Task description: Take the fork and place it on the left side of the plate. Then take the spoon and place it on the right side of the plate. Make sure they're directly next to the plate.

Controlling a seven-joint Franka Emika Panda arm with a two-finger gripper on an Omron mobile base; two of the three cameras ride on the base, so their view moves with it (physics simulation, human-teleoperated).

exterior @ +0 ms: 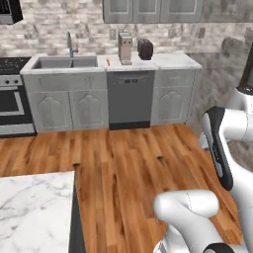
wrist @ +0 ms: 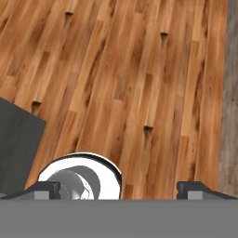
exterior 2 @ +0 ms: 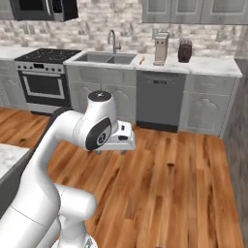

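The orange fork point(exterior: 107, 61) lies on the far bench point(exterior: 173, 61), between the sink point(exterior: 64, 63) and a pale upright appliance point(exterior: 125, 48), with a dark toaster point(exterior: 145, 49) just beyond. The pincer point(wrist: 118, 188) hangs over the wooden floor point(wrist: 139, 83), well apart from that bench, fingers point(wrist: 197, 189) spread wide and holding nothing. A marble bench corner point(exterior: 34, 207) sits near the arm.
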